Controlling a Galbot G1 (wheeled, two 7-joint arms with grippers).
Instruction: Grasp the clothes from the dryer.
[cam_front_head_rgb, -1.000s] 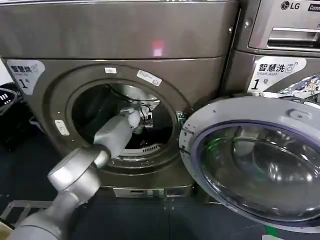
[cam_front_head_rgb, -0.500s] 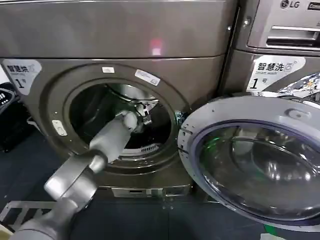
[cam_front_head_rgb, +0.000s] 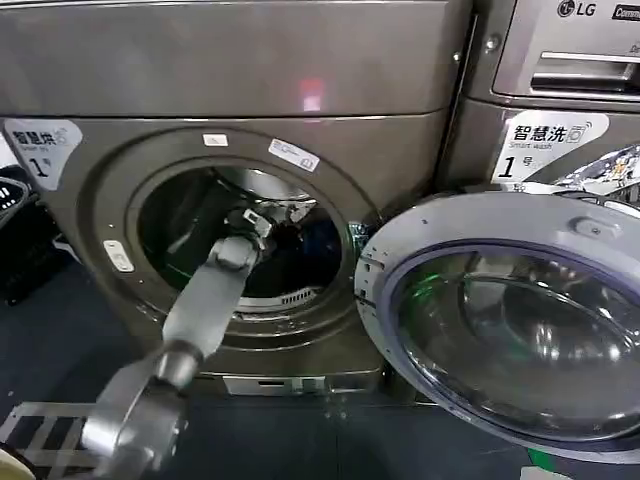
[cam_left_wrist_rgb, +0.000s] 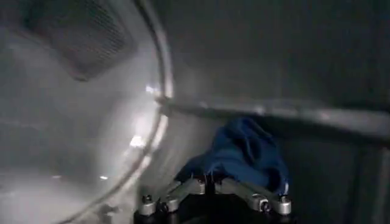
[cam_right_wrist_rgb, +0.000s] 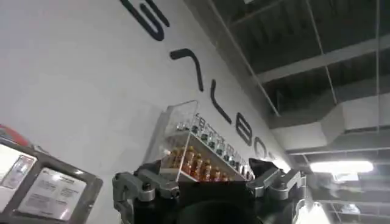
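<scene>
My left arm reaches through the porthole of the dryer, whose door hangs swung out to the right. My left claw is well inside the drum with its fingers closed, holding the clothes. The clothes hang from its fingertips, a crumpled dark blue bundle just under a metal rib; from the head view a dark blue patch shows to the right of the claw, deeper in. The near edge of the cloth is pinched between my fingertips. The bundle has no clear long axis; it is a soft heap. My right claw is parked away from the dryer, fingers apart, pointing up toward a wall and ceiling, so the left arm is far nearer.
</scene>
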